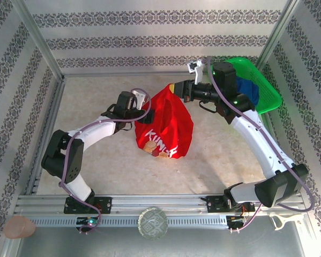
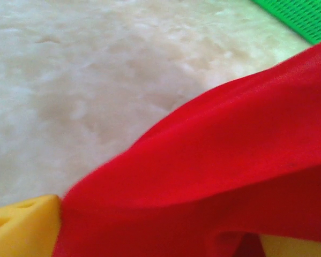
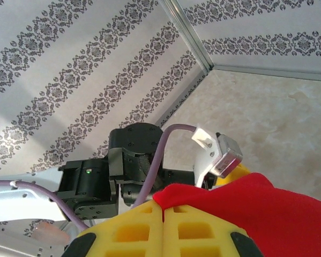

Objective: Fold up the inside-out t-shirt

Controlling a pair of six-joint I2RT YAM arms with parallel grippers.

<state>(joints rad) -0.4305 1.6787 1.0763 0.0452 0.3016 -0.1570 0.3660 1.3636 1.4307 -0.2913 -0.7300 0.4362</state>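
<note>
The red t-shirt point(image 1: 165, 126) hangs bunched at centre frame, lower end on the counter point(image 1: 96, 101). The right claw point(image 1: 174, 88) is clamped on its top; its wrist view shows yellow fingers point(image 3: 144, 225) together on cloth. The left claw point(image 1: 143, 113) has its fingers point(image 2: 21, 230) apart in its wrist view, cloth draped between.

Pale mottled table point(image 1: 90, 96) is noted. Green basket point(image 1: 270, 93) is set at its far right corner; red t-shirt point(image 1: 168, 128) is bunched mid-table, hem touching.
</note>
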